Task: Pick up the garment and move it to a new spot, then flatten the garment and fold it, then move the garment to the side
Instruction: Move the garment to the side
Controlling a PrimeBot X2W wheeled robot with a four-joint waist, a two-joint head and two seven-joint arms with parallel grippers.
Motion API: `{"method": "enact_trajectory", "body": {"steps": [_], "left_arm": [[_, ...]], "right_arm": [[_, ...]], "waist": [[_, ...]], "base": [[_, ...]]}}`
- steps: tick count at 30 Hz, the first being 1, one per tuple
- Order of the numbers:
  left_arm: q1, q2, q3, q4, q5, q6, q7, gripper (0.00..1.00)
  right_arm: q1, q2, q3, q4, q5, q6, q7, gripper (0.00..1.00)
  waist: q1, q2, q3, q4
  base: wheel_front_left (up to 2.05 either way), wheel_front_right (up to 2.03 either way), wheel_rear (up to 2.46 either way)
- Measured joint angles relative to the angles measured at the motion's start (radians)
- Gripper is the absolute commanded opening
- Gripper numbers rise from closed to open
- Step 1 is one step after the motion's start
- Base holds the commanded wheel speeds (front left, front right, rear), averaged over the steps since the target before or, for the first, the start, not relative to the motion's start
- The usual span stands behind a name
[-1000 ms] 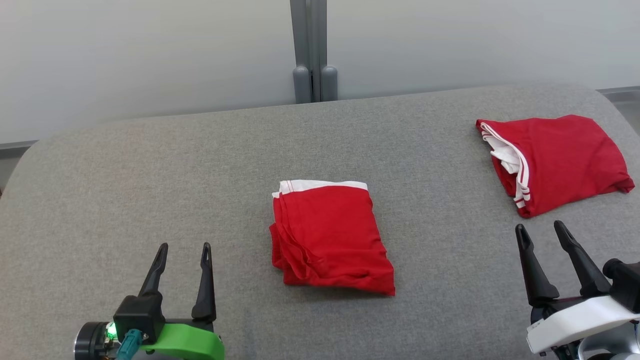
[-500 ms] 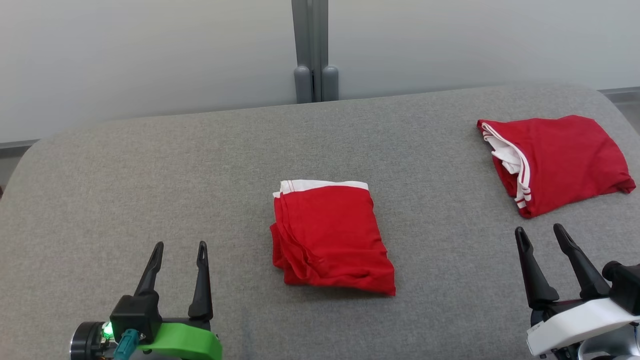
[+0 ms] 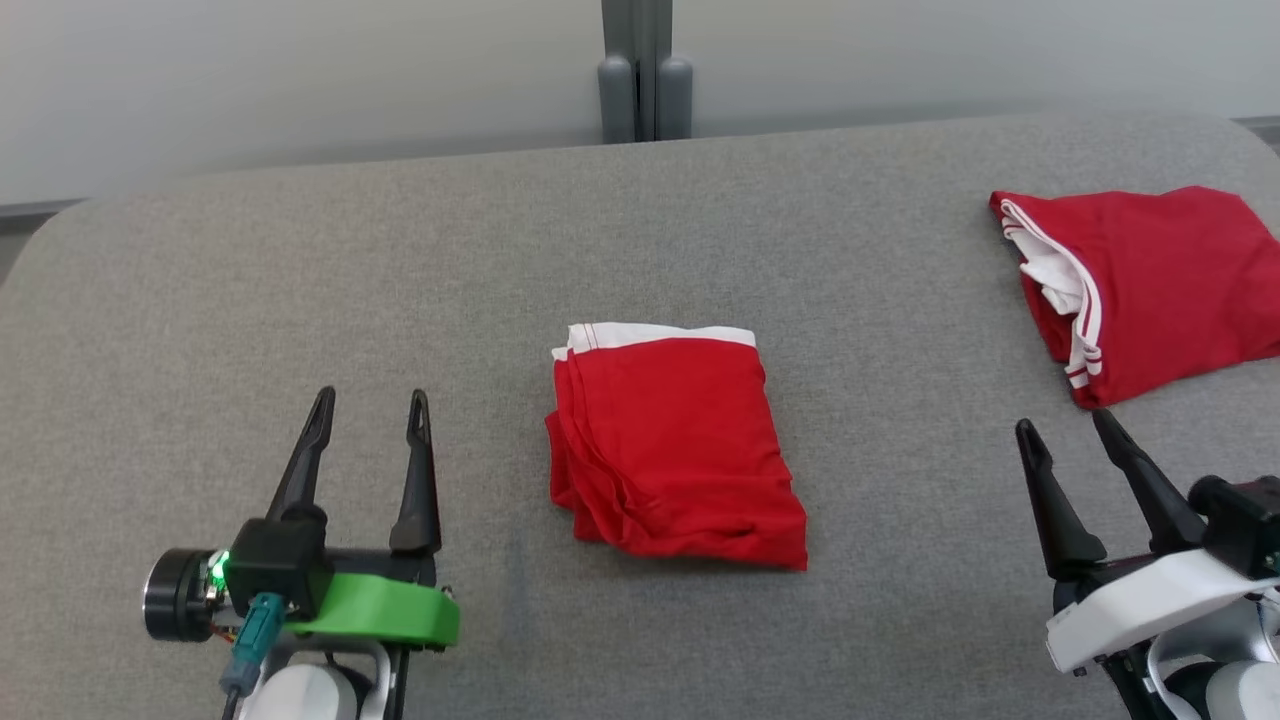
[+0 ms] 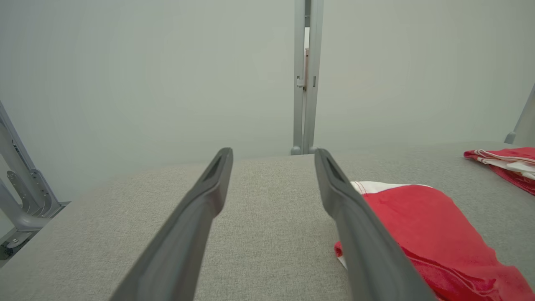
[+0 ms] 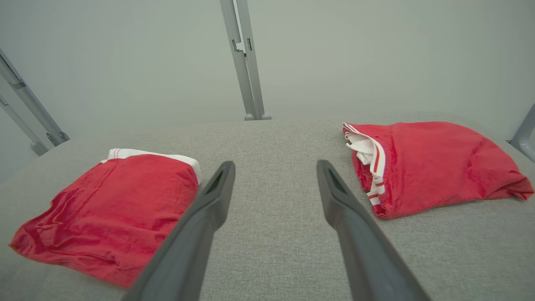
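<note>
Head view: the left gripper (image 3: 371,396) sits at 8 o'clock with its jaws spread wide and nothing between them. Its two dark fingers (image 3: 300,468) point toward 12 o'clock over bare tabletop (image 3: 300,250). The right gripper (image 3: 1061,420) sits at 4 o'clock, jaws likewise fully apart and empty, with its fingers leaning slightly toward 11 o'clock. Both grippers stand clear of the fabric. The folded red garment (image 3: 675,450) lies at the centre of the grey tabletop, between the two grippers. It forms a compact rectangle with its white band at 12 o'clock, stacked fold edges along its 9 o'clock side and a slightly rumpled edge at 6 o'clock. In the left wrist view it lies at 4 o'clock, beside the right-hand finger; in the right wrist view it lies at 8 o'clock. A second red garment (image 3: 1150,290), trimmed in white stripes, lies at 2 o'clock in the head view, well apart from the first and just beyond the right gripper's fingertips. A grey post (image 3: 645,70) stands at 12 o'clock behind the far tabletop edge, against a pale wall (image 3: 250,80).
</note>
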Motion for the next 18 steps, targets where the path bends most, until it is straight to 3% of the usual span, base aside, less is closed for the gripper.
{"method": "enact_trajectory", "body": {"steps": [8, 13, 18], "left_arm": [[-0.119, -0.044, -0.024, 0.018, 0.026, -0.016, -0.023, 1.0], [-0.158, -0.072, -0.027, 0.049, 0.029, -0.024, -0.03, 1.0], [-0.176, -0.089, -0.02, 0.06, 0.037, -0.032, -0.034, 1.0]], "right_arm": [[-0.146, -0.05, 0.181, 0.143, 0.04, 0.0, 0.001, 1.0], [-0.25, -0.05, 0.307, 0.262, 0.082, 0.0, -0.012, 1.0], [-0.321, -0.039, 0.37, 0.392, 0.12, 0.0, 0.019, 1.0]], "waist": [[0.0, 0.0, 0.121, 0.049], [0.0, 0.0, 0.186, 0.095], [0.0, 0.0, 0.225, 0.138]], "base": [[0.0, 0.0, 0.0], [0.0, 0.0, 0.0], [0.0, 0.0, 0.0]]}}
